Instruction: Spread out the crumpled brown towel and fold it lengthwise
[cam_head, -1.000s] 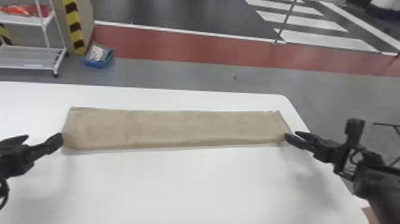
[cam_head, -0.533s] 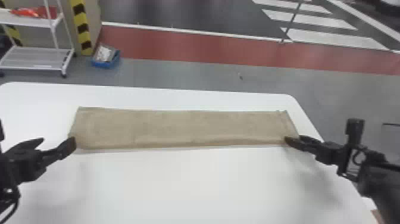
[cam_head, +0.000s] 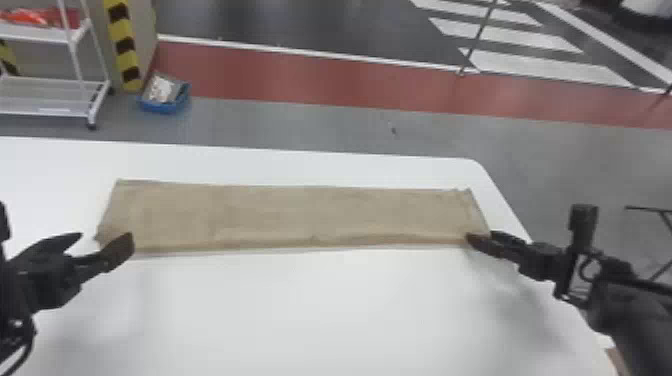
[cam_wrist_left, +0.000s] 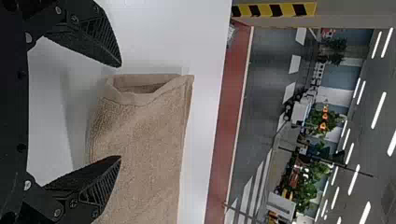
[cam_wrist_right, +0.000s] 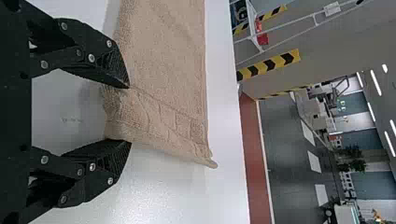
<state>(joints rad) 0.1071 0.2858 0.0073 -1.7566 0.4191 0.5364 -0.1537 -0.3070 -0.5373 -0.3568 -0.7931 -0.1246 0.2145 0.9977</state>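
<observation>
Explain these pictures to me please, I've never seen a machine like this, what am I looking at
You're looking at a two-armed robot from its own cameras. One view looks down from its head; the other two come from its left and right wrists, turned sideways. A brown cloth towel lies in a long flat strip on a white table. The left gripper and right gripper, black with two flat fingers each, are at its opposite ends. Their fingers stand apart, so nothing looks gripped.
</observation>
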